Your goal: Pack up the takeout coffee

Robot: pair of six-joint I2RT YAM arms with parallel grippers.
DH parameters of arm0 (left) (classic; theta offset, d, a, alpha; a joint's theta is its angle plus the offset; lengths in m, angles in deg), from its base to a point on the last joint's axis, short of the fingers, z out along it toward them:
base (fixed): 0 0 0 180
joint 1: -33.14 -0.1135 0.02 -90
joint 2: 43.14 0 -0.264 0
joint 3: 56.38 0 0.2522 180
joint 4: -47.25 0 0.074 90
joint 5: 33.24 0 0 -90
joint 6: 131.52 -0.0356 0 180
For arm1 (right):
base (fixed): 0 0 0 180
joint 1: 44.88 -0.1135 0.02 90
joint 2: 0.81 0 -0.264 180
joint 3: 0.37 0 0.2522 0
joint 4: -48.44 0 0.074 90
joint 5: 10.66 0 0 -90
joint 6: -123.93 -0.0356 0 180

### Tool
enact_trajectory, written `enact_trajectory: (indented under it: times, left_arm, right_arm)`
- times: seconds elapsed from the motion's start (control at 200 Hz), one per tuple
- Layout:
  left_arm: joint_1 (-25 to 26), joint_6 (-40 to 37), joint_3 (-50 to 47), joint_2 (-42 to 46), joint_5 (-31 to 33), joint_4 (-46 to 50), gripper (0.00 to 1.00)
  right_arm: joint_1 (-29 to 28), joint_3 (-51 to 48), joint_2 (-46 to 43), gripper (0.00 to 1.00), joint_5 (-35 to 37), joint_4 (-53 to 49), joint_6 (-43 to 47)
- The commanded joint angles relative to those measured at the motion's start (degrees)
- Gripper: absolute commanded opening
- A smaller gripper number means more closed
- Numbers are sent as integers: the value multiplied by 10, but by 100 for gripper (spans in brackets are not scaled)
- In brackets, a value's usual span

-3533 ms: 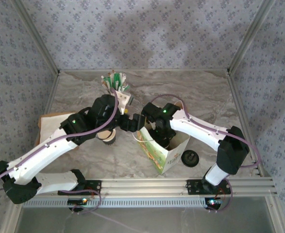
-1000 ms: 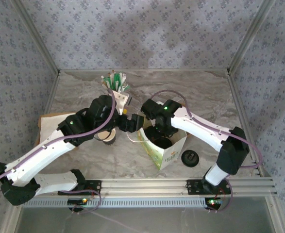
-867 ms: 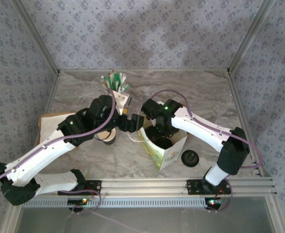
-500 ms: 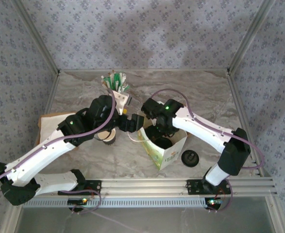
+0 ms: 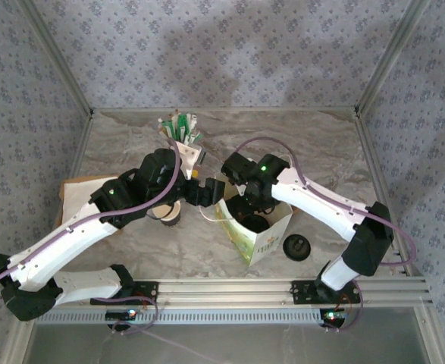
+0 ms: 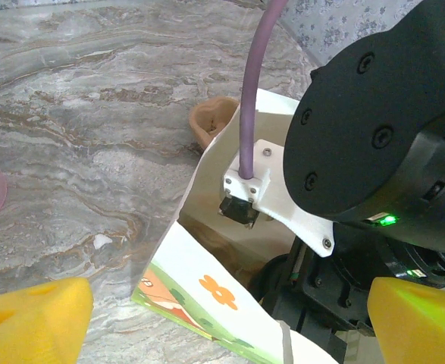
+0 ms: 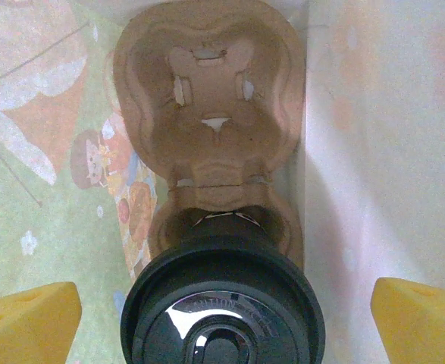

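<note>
The takeout coffee [image 7: 222,311], a dark cup under a shiny black lid, stands in the near socket of a tan pulp carrier [image 7: 211,114] at the bottom of the white printed bag [image 5: 264,239]. My right gripper [image 7: 224,318] hangs open straight above the lid, one yellow fingertip [image 7: 29,318] on each side, touching nothing. From above, the right gripper [image 5: 246,199] sits over the bag's mouth. My left gripper [image 6: 226,318] is open above and clear of the bag's left rim [image 6: 207,292], with nothing between its fingertips [image 6: 32,318]. From above, the left gripper [image 5: 205,196] appears to meet that edge.
A loose black lid [image 5: 296,246] lies right of the bag. An open lidless cup [image 5: 167,214] stands under the left arm. A cup of sticks and packets [image 5: 180,129] is at the back. Flat cardboard [image 5: 70,193] lies at the left. The right wrist [image 6: 381,121] crowds the bag's mouth.
The right wrist has lifted and drawn back slightly over the bag, and its elbow has swung right. The left arm and the cup are still.
</note>
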Motion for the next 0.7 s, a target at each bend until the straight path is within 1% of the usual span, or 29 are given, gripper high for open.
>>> enact_trajectory:
  times: [0.0, 0.694]
  left_arm:
    - [6, 3, 4, 9, 9, -16, 94]
    - [6, 3, 5, 9, 10, -15, 94]
  right_arm:
    - [-5, 21, -15, 100, 11, -19, -13]
    - [-13, 46, -32, 100, 28, -34, -19]
